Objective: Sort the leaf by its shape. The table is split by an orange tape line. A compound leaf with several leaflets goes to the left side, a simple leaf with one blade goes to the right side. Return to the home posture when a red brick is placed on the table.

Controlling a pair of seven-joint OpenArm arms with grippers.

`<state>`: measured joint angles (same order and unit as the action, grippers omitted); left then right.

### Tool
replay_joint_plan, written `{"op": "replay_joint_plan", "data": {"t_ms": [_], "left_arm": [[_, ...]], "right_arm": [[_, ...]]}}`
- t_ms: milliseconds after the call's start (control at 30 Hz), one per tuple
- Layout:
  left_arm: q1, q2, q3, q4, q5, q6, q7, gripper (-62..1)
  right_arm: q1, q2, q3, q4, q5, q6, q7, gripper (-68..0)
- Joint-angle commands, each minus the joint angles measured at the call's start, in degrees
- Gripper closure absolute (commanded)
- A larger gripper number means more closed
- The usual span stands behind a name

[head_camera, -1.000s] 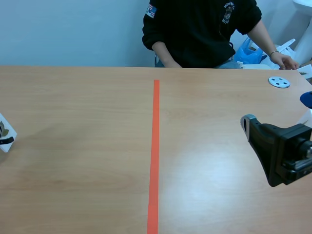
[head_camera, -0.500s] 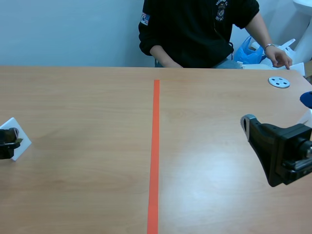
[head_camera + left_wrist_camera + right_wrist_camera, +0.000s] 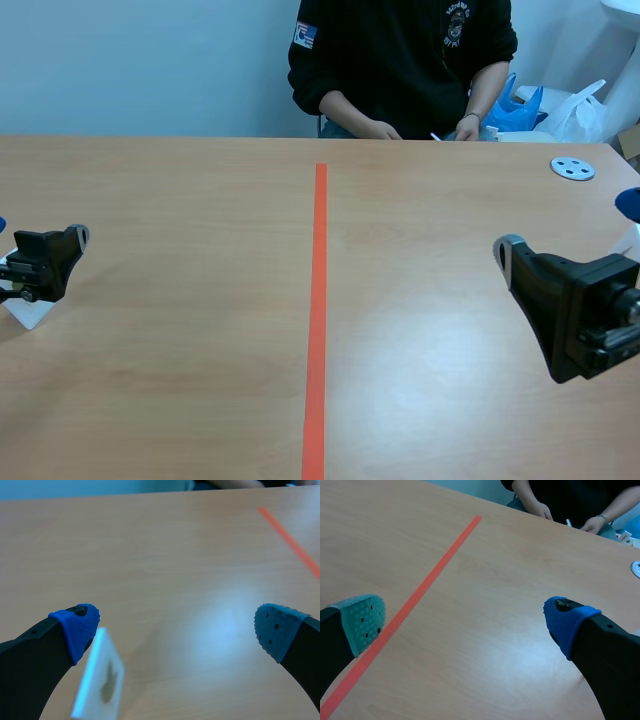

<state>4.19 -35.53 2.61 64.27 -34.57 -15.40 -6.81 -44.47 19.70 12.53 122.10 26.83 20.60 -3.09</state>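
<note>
Left pincer (image 3: 180,625) gapes wide, a white card (image 3: 100,680) just beside one finger; right pincer (image 3: 470,617) wide above the desk (image 3: 495,555).

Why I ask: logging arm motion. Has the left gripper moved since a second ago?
Yes. The left gripper has moved toward the orange tape line.

Seemingly a robot lab or test room: a bare wooden table (image 3: 180,350) marked with an orange tape line (image 3: 318,300), a plain pale blue wall (image 3: 140,60), a person (image 3: 400,60) seated across, plastic bags (image 3: 560,105) and a grey disc (image 3: 572,168) at the far edge
</note>
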Motion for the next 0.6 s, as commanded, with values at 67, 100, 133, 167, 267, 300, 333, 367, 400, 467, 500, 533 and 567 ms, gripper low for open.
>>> {"op": "replay_joint_plan", "data": {"t_ms": [67, 100, 133, 167, 267, 300, 333, 367, 400, 467, 500, 533, 567], "left_arm": [[5.73, -0.85, -2.97, 10.23, 0.5, -2.86, 2.38, -62.3], [7.43, -0.83, -3.34, 13.14, 0.74, -4.13, 3.32, -62.3], [9.07, -0.83, -3.5, 16.02, 0.94, -5.46, 4.2, -62.3], [10.78, -0.83, -3.5, 18.97, 1.27, -6.45, 4.85, -62.3], [15.54, -0.39, -3.5, 26.86, 1.53, -8.15, 6.82, -62.3], [17.05, -0.15, -3.5, 29.2, 1.57, -8.41, 7.41, -62.3], [18.45, 0.2, -3.5, 31.32, 1.62, -8.41, 8.2, -62.3], [19.87, 0.57, -3.5, 33.22, 1.88, -8.39, 8.92, -62.3], [21.24, 0.9, -3.5, 34.88, 2.01, -8.39, 9.64, -62.3], [23.8, 1.73, -3.5, 37.64, 2.49, -8.37, 10.32, -62.3], [24.92, 2.12, -3.5, 38.82, 2.51, -8.39, 10.67, -62.3], [25.94, 2.51, -3.5, 39.87, 2.67, -8.37, 11.17, -62.3], [26.77, 2.86, -3.5, 40.72, 2.67, -8.35, 11.45, -62.3]], "right_arm": [[0.52, 0.74, 0.17, 0.2, 0.37, -0.02, 0.85, -67.9], [0.5, 0.74, 0.17, 0.2, 0.37, -0.02, 0.85, -67.9], [0.5, 0.74, 0.17, 0.2, 0.37, -0.02, 0.85, -67.9], [0.5, 0.74, 0.17, 0.2, 0.35, -0.02, 0.85, -67.9], [0.5, 0.74, 0.17, 0.2, 0.35, 0.0, 0.83, -67.9], [0.5, 0.74, 0.17, 0.2, 0.35, 0.0, 0.81, -67.9], [0.5, 0.74, 0.17, 0.2, 0.35, 0.0, 0.81, -67.9], [0.5, 0.74, 0.17, 0.2, 0.35, 0.0, 0.81, -67.9], [0.5, 0.74, 0.17, 0.2, 0.37, 0.0, 0.81, -67.9], [0.5, 0.74, 0.17, 0.2, 0.37, 0.0, 0.63, -67.9], [0.48, 0.74, 0.17, 0.2, 0.37, 0.0, 0.57, -67.9], [0.48, 0.74, 0.17, 0.2, 0.37, 0.0, 0.31, -67.9], [0.48, 0.74, 0.17, 0.2, 0.37, 0.0, 0.15, -67.9]]}}
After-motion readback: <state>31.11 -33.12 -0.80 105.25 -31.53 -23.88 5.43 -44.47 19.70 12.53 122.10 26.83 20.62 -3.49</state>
